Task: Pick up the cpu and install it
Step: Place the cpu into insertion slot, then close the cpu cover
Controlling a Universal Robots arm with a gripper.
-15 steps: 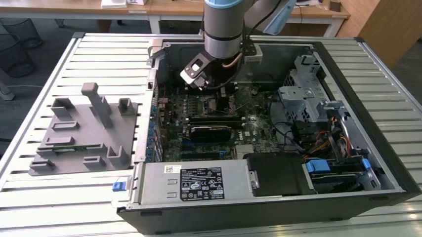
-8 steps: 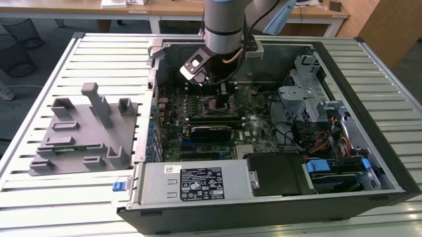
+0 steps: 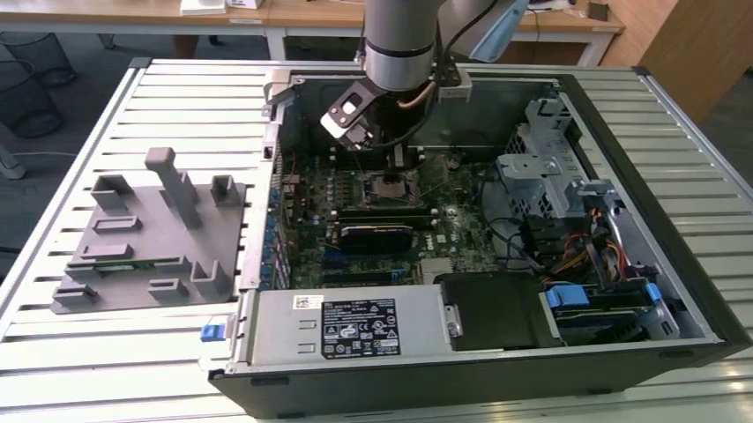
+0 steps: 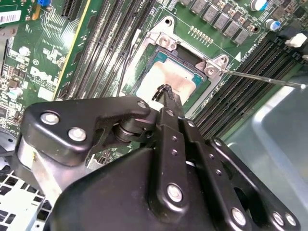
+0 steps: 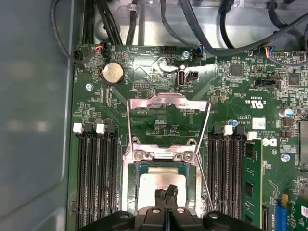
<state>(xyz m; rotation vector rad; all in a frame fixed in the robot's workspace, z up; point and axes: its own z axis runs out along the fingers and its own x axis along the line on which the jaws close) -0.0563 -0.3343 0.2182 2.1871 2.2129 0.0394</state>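
The cpu (image 5: 161, 179) has a shiny bare-metal top. The gripper (image 4: 166, 90) is matt black with bright screws, the motherboard (image 5: 144, 72) glossy green, the table (image 3: 70, 159) pale ribbed metal.

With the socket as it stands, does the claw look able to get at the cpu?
Probably yes. The socket's bracket stands swung open, so the cpu lies uncovered, and the claw hangs right over it with nothing between.

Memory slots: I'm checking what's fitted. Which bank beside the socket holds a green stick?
The bank across the socket from the coin cell: a green stick stands in it; the other bank is empty.
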